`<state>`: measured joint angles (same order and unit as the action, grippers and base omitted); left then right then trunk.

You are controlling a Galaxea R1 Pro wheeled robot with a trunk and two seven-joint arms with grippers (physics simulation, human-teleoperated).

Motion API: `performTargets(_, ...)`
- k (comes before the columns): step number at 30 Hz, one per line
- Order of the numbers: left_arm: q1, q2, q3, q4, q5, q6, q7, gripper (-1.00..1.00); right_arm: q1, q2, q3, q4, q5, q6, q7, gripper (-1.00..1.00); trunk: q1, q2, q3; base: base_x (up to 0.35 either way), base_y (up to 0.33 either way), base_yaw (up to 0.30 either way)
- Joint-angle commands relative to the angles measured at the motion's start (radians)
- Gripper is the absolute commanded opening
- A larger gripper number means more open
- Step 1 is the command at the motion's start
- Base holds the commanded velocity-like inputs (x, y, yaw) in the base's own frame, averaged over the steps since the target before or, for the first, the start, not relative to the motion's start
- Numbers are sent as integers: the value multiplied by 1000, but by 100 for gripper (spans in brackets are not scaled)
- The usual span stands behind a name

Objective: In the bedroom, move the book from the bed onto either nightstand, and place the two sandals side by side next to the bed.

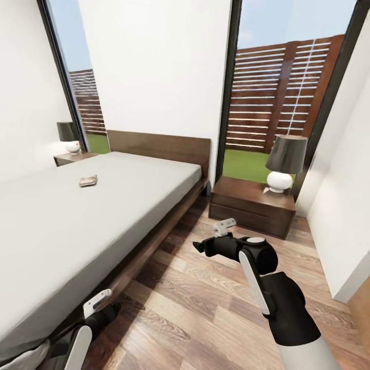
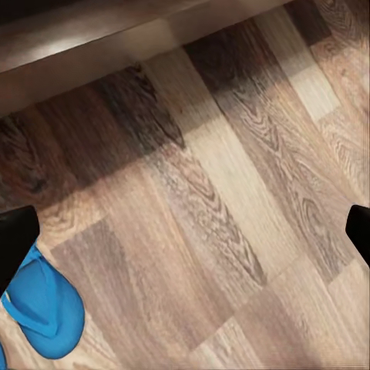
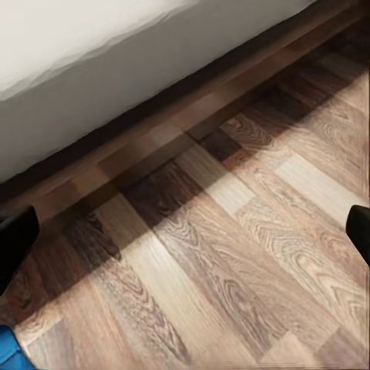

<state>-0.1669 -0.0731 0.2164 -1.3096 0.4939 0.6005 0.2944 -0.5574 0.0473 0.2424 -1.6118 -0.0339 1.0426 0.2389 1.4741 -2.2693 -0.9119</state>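
The book [image 1: 88, 180] lies flat on the white mattress of the bed [image 1: 61, 226], toward the headboard. A dark nightstand [image 1: 252, 205] stands to the right of the bed and another nightstand [image 1: 71, 157] at its far side. One blue sandal [image 2: 42, 308] lies on the wood floor close by my left gripper [image 2: 185, 231], which is open and empty, low beside the bed frame [image 2: 92, 38]. My right gripper [image 3: 185, 235] is open too, hovering over the floor near the bed side rail [image 3: 154, 131]. A blue sandal edge [image 3: 9, 351] shows at the corner of the right wrist view.
A white-based lamp [image 1: 285, 162] with a dark shade stands on the right nightstand; a similar lamp [image 1: 68, 137] stands on the far one. White walls close in at the right [image 1: 344, 216]. Wood floor [image 1: 205, 308] runs between bed and wall.
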Motion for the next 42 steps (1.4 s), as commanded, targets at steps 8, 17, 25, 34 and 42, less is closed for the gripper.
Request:
performTargets(8, 0, -2, 1, -1, 11, 4, 8, 100, -1, 0, 0, 0, -3, 5, -2, 100, 0, 0, -1, 0, 0, -266)
performTargets(17, 0, -1, 0, 0, 11, 3, 7, 100, -1, 0, 0, 0, -3, 5, -3, 100, 0, 0, -1, 41, -19, -266)
performTargets(25, 0, -1, -3, 2, 10, 3, 7, 100, -1, 0, 0, 0, -3, 5, -3, 100, 0, 0, -1, 207, -98, -266)
performTargets(34, 0, -1, 1, 5, 11, 4, 7, 100, -1, 0, -1, 0, -3, 5, -3, 100, 0, 0, -1, 25, -11, -266)
performTargets(42, 0, -1, 0, 6, 10, 3, 8, 100, -1, 0, -1, 0, -2, 5, -3, 100, 0, 0, -1, 157, 0, -266)
